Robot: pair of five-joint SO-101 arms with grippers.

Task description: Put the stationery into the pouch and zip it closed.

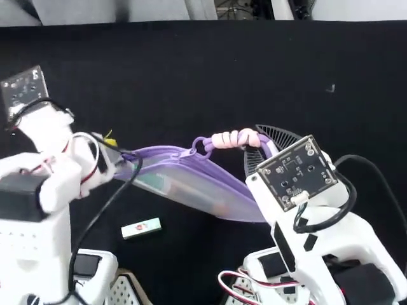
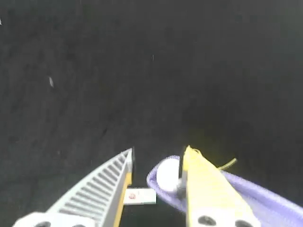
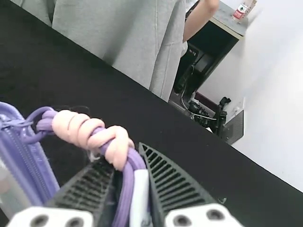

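The purple pouch (image 1: 191, 181) hangs between the two arms, with stationery showing through its clear side. My left gripper (image 1: 113, 157) is part open at its left end. In the left wrist view that pouch end (image 2: 163, 177) sits between the grey and yellow fingers (image 2: 206, 184), pressed against the yellow one. My right gripper (image 1: 259, 145) is shut on the purple strap (image 3: 125, 182) just behind its pink knot (image 3: 90, 132). The strap runs to the zip ring (image 1: 201, 147). A small white eraser (image 1: 141, 227) lies on the table under the pouch, and this eraser (image 2: 140, 196) also shows in the left wrist view.
A black cloth (image 1: 210, 70) covers the table, with open room behind the pouch. Both arm bases (image 1: 38, 254) stand at the near edge. Grey fabric (image 3: 118, 38) and a desk with cables stand past the table's far edge.
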